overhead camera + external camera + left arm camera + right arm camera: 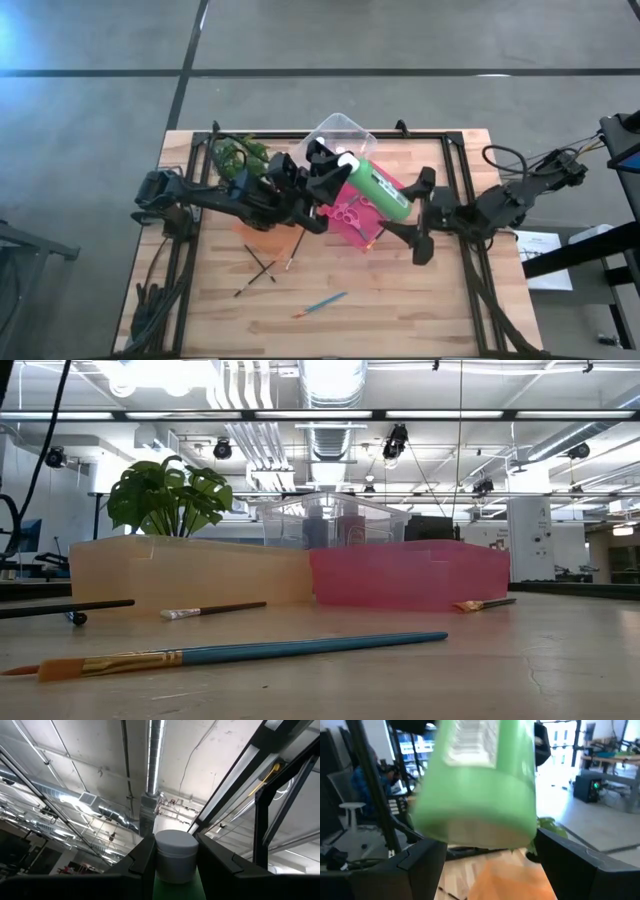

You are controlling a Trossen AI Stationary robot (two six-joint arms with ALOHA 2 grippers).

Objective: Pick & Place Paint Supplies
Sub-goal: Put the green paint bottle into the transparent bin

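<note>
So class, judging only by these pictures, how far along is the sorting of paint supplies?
Done: pink scissors already lie in the pink tray. In hand: the green paint bottle is held aloft above the trays, the left gripper shut on its cap end, the right gripper at its base. Left: the blue brush and dark brushes lie loose on the table.
</note>
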